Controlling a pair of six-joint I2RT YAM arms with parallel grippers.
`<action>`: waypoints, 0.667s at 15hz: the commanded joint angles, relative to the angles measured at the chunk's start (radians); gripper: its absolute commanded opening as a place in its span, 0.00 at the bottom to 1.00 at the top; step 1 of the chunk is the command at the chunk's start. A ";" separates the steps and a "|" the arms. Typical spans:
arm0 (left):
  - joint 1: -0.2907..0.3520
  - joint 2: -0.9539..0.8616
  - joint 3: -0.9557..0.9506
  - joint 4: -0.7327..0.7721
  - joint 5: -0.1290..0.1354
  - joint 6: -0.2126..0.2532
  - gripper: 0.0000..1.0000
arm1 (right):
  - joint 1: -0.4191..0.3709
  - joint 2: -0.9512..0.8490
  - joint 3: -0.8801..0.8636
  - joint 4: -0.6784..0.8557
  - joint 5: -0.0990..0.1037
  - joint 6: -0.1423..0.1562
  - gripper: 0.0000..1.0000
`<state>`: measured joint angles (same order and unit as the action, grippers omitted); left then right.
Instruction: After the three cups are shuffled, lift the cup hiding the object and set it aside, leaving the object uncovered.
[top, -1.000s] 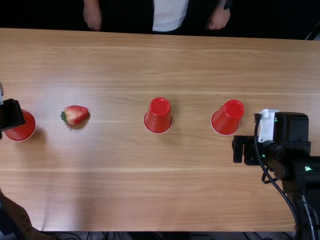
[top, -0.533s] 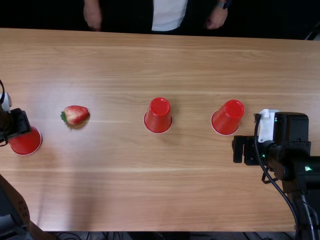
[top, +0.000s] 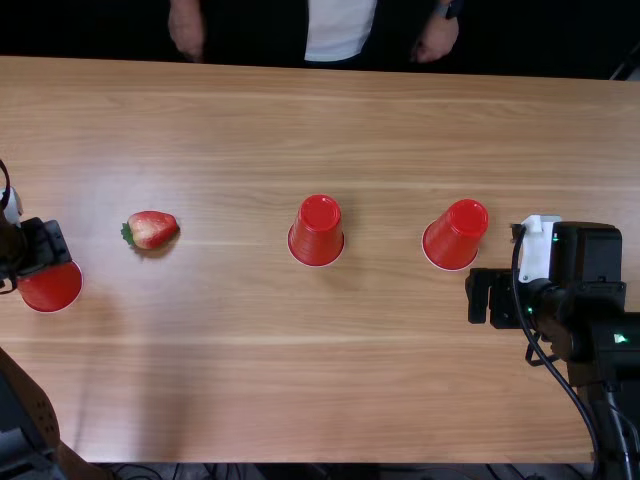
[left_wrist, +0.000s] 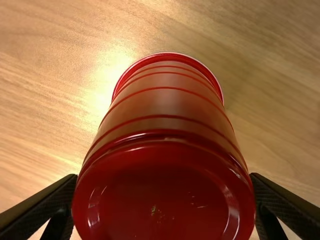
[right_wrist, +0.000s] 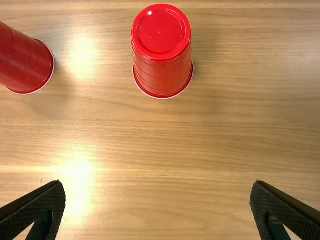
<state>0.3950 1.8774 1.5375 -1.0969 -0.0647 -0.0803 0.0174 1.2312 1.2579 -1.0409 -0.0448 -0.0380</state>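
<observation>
The left end effector (top: 45, 262) is releasing a glossy, ribbed plastic cup (left_wrist: 165, 150), inverted, axis upright; the right end effector (top: 487, 298) gapes empty.

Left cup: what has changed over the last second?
The left arm, jaws closed on the left cup, lowered it toward the table top, then began releasing it. The strawberry, middle cup, right cup and right arm stayed put.

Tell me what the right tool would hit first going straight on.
Probably the right cup: it stands centred ahead of the right tool, with bare table between. The tool points steeply down, so it might touch the table first.
</observation>
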 joint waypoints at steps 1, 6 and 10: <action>0.013 -0.086 0.009 0.004 -0.002 -0.069 1.00 | 0.003 -0.010 0.032 -0.002 -0.005 0.007 1.00; -0.093 -0.302 0.098 0.015 0.017 -0.085 1.00 | 0.003 -0.012 0.069 -0.006 -0.005 0.009 1.00; -0.346 -0.343 0.115 0.005 0.013 -0.084 1.00 | 0.006 -0.012 0.072 -0.004 -0.005 0.009 1.00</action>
<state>0.0528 1.5379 1.6386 -1.0897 -0.0498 -0.1593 0.0174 1.2312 1.3029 -1.0470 -0.0444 -0.0376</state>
